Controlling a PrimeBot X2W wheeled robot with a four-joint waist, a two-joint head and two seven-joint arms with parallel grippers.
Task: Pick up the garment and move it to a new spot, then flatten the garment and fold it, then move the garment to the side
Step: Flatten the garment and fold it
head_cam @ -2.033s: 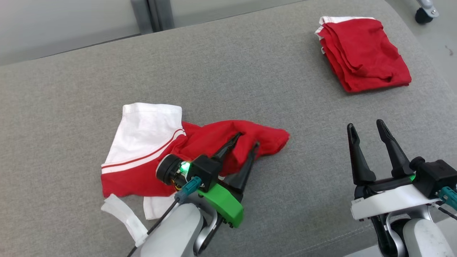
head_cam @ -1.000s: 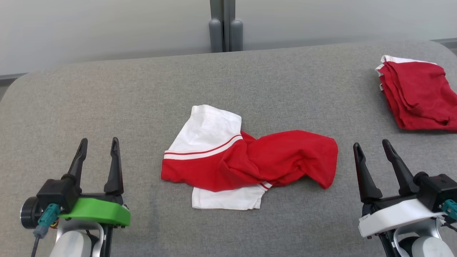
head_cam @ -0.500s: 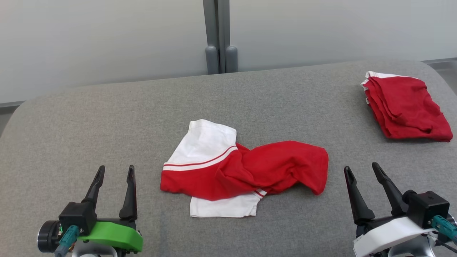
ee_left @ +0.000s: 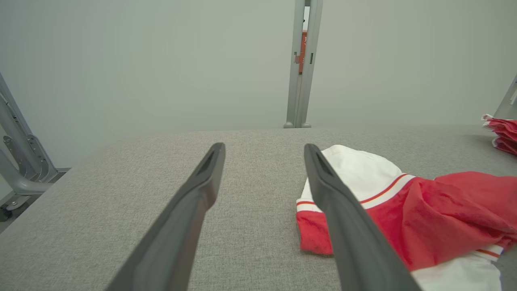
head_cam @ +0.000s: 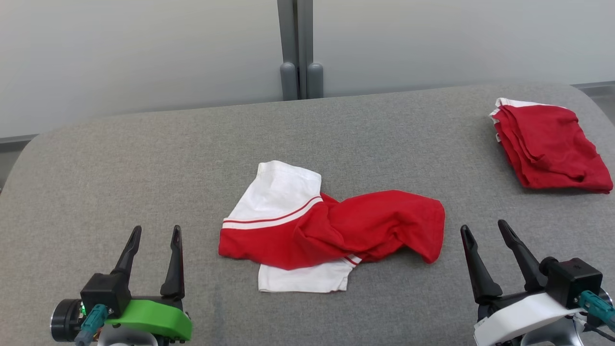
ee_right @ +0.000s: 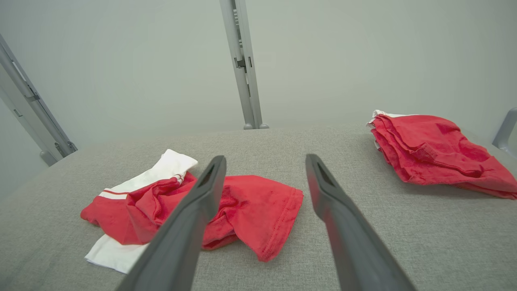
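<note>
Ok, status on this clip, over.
Left gripper open, empty. Right gripper open, empty. Garment crumpled between them, unfolded. Folded red pile far right, clear of path.

A grey fabric-covered surface point(head_cam: 144, 158) with rounded corners spreads across the head view. On it, at about 2 o'clock, a folded red cloth point(head_cam: 547, 144) with a white edge lies near the far corner. At 12 o'clock, behind the far edge, a grey post point(head_cam: 299, 48) stands upright between pale wall panels point(head_cam: 120, 57).

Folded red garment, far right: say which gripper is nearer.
Right. The right gripper sits just in front of the folded red garment; the left gripper is far off to its left.
</note>
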